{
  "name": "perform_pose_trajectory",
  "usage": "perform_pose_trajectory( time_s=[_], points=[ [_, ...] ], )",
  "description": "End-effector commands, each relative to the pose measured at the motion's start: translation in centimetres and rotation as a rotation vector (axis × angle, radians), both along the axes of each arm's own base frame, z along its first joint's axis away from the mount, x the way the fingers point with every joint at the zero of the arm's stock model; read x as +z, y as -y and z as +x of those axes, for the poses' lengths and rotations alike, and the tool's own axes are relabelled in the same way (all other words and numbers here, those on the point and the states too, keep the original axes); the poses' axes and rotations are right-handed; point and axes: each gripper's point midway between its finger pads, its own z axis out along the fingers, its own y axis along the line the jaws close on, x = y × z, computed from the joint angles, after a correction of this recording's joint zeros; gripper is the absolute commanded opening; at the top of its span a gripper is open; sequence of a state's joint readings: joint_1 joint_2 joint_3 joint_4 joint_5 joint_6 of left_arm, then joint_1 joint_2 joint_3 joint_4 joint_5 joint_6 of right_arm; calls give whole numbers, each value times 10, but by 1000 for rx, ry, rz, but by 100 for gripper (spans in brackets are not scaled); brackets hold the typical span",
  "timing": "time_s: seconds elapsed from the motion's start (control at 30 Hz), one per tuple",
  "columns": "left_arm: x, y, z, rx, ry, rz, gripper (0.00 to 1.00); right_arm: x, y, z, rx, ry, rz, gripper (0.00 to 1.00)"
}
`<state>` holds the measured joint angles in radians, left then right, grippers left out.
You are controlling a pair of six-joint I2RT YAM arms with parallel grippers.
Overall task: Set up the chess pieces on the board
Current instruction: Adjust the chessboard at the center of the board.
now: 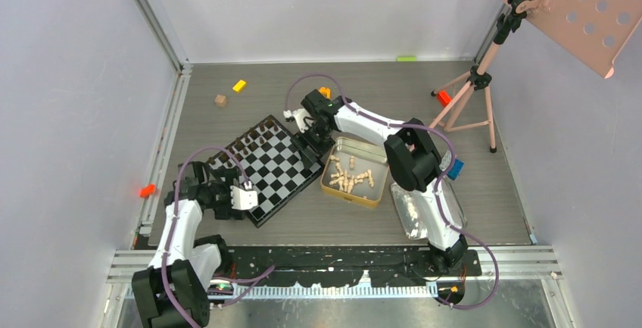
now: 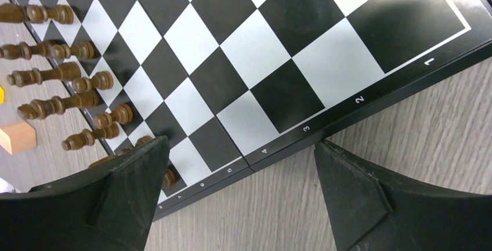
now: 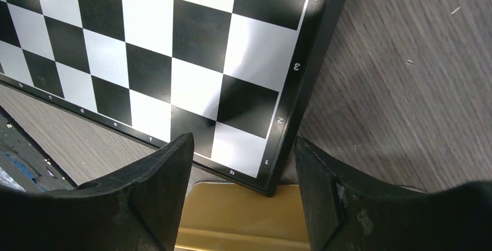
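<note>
The flat square black-and-white checkered board [image 1: 284, 170] lies cornerwise mid-table. Dark brown turned wooden chess pieces [image 1: 250, 143] stand upright in 2 rows along its far-left edge. The pale tan wooden chess pieces [image 1: 350, 177] lie on their sides in the shallow gold metal tin [image 1: 350, 197] just beside the board's right corner, their long axes pointing every way. The right gripper [image 1: 308, 126] hovers there, fingers apart and empty. The tin sits just near-right of it, so this arm is nearer. The left gripper [image 1: 244, 198], spread wide and empty, hangs over the board's near-left edge.
</note>
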<state>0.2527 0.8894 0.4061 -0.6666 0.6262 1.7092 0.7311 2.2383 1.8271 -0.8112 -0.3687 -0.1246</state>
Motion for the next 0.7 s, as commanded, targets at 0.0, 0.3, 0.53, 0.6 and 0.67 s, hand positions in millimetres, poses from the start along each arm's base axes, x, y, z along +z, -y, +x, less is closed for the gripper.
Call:
perform_pose_trajectory(
  time_s=[0.0,0.3,0.53,0.6,0.67],
  points=[
    [7,12,13,-42,52,-27,100,5,-5,-3,0,-22,25,70],
    [11,17,18,-61,57,-25,100,9,7,-29,9,-97,34,67],
    [15,22,24,-71,42,-34,100,13,26,-51,20,-121,20,67],
    [15,24,27,-66,25,-16,100,17,31,-56,26,-118,21,66],
    [15,27,31,-60,12,4,100,20,36,-61,30,-115,20,66]
  ],
)
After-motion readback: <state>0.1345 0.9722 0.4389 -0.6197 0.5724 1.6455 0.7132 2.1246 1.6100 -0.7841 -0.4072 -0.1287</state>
